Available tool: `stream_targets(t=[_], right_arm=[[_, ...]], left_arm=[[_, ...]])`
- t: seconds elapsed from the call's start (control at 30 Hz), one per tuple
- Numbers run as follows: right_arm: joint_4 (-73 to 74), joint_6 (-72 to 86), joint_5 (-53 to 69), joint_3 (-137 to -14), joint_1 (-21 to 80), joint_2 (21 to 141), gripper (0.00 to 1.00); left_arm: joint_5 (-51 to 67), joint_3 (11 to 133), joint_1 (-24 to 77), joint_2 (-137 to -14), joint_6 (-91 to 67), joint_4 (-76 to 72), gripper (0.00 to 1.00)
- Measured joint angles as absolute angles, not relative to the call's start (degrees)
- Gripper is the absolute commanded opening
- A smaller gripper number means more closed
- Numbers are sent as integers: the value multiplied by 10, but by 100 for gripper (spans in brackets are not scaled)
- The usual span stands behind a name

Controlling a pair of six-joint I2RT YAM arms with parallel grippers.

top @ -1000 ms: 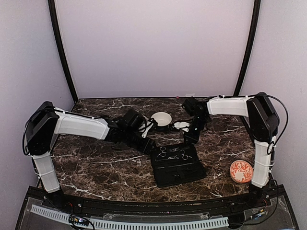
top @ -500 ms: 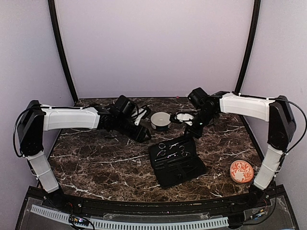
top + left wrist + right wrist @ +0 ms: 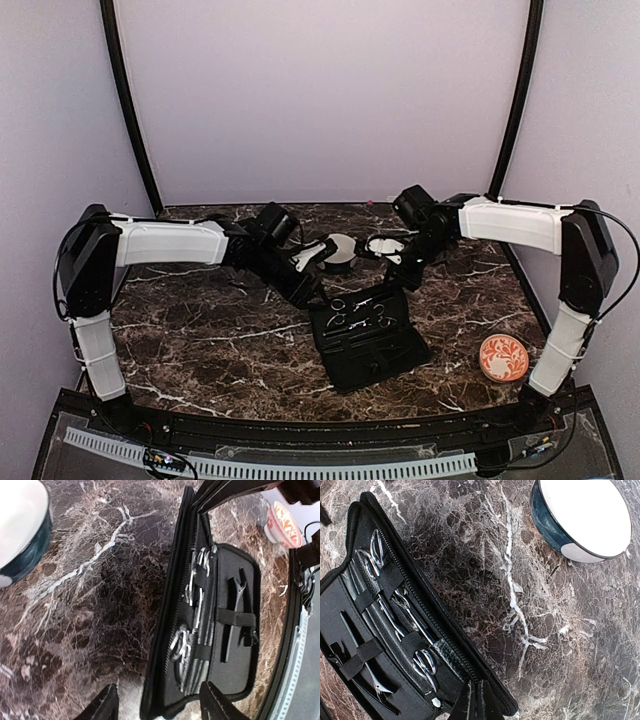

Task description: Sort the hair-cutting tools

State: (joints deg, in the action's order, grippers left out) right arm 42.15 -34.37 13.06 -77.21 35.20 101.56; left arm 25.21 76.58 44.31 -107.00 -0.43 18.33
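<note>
Over the case (image 3: 232,580) edge, left jaws stand open, marble table (image 3: 75,610) alongside.

No readable text or numbers, black case (image 3: 340,615) seemingly unmarked, view soft.

A dark marble-look table (image 3: 200,345) is boxed in by plain lilac walls (image 3: 320,100), with black curved poles (image 3: 127,110) seen at 11 and 1 o'clock.

The left arm (image 3: 170,243) reaches in from 9 o'clock, with its wrist bent down. The left gripper (image 3: 309,294) is wide open. The right arm (image 3: 505,222) reaches in from 3 o'clock. The right gripper (image 3: 402,281) is pinched shut on the case (image 3: 372,350) edge.
</note>
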Motion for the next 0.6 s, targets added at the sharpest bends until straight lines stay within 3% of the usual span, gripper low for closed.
stream_targets(t=[0.2,0.37,0.47,0.6], right_arm=[[420,-344,130,-770,352,1015,0],[418,-342,128,-769,354,1014,0],[420,-340,127,-768,356,1012,14],[461,-348,161,-787,355,1010,23]], left_arm=[[268,816,443,-1136,28,221,24],[277,817,443,-1142,48,237,9],[283,821,443,-1142,55,244,5],[273,821,444,-1135,59,246,1]])
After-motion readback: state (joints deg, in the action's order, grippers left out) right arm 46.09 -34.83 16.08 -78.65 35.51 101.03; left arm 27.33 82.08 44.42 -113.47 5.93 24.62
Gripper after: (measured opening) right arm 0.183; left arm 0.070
